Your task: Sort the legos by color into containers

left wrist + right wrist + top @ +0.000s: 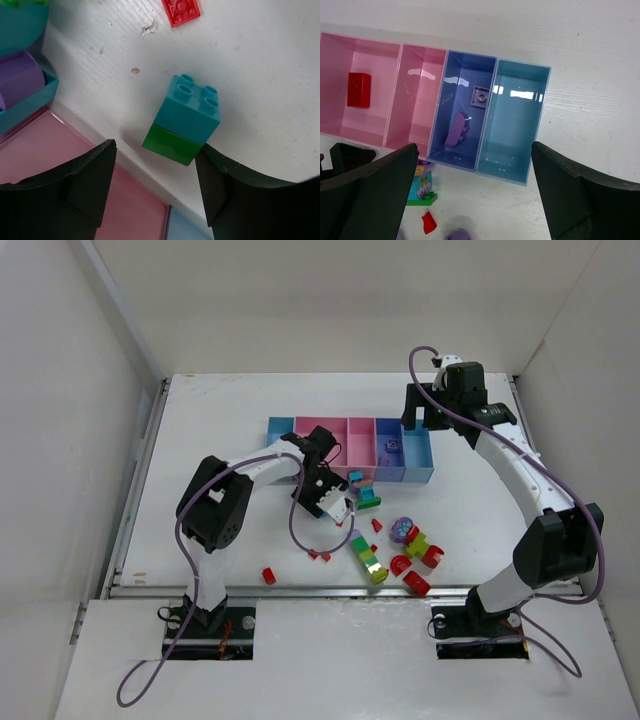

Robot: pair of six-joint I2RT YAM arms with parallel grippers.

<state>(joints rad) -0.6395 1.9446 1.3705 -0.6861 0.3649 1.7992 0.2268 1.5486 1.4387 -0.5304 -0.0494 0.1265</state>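
Note:
The containers [360,421] are five joined bins at the table's middle back. My left gripper [332,502] is open just in front of them. In the left wrist view it [156,150] is low over a teal-on-green lego [186,116] lying on the table at its fingertips; the right finger [225,190] touches the green end. My right gripper [418,420] is open and empty above the right end of the row. In the right wrist view it [474,149] spans the purple-blue bin [451,160], which holds two purple legos [456,129], and the light blue bin [514,120].
A red brick [358,90] lies in the wide pink bin. Loose legos lie in front of the bins: a teal-purple cluster [362,490], a purple dome [402,530], a yellow-green stack [368,558], red pieces [415,583] and a lone red one [269,575].

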